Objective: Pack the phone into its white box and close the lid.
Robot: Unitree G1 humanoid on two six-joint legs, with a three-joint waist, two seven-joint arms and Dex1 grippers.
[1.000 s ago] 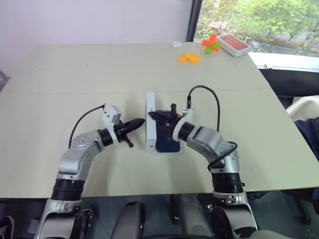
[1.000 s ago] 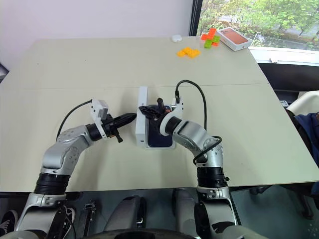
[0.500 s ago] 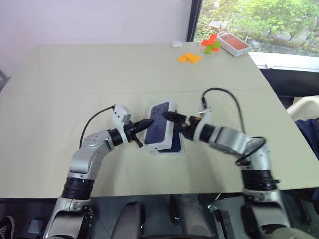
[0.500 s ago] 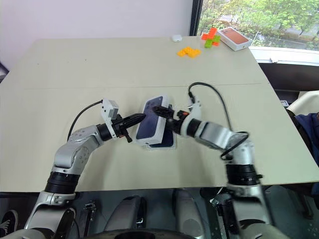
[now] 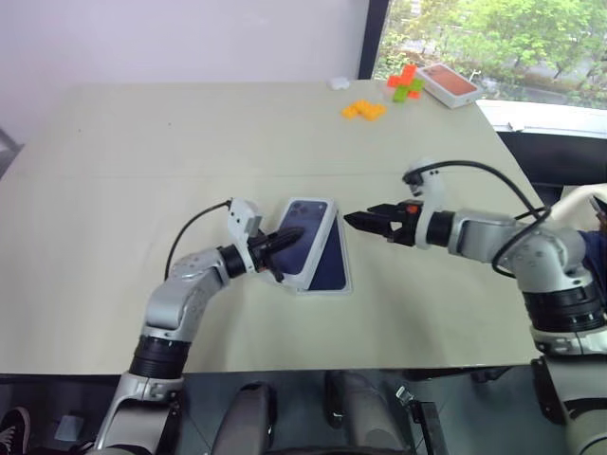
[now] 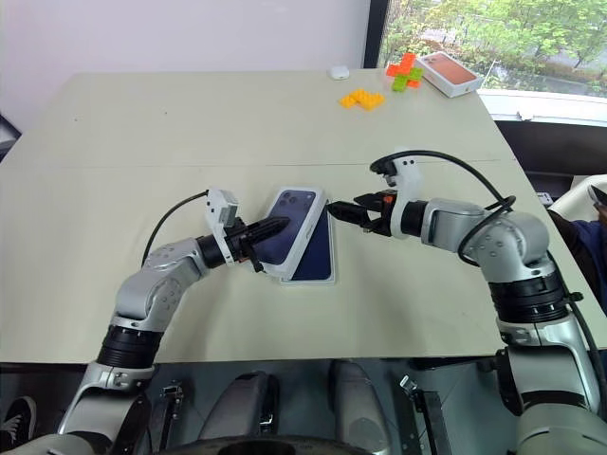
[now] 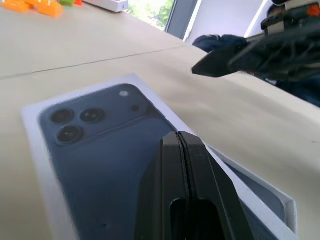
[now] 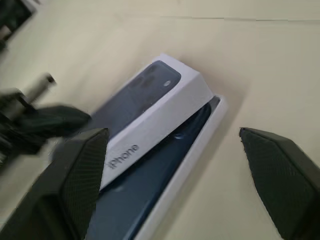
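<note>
Lid-closing step, pretty clearly. Phone [image 8: 165, 150] already sitting in the white box [image 6: 322, 278] at mid-frame on the worktop [image 5: 142, 152], with the lid [image 6: 289, 226] dropped on crooked, its right edge propped up and the phone peeking out underneath. Left gripper [image 5: 290, 236] pressing on the lid's printed face, fingers pinched together. Right gripper [image 5: 363, 223] hanging just right of the box, fingers spread wide, holding nothing. Next up, probably: square the lid over the tray and push down flat.
</note>
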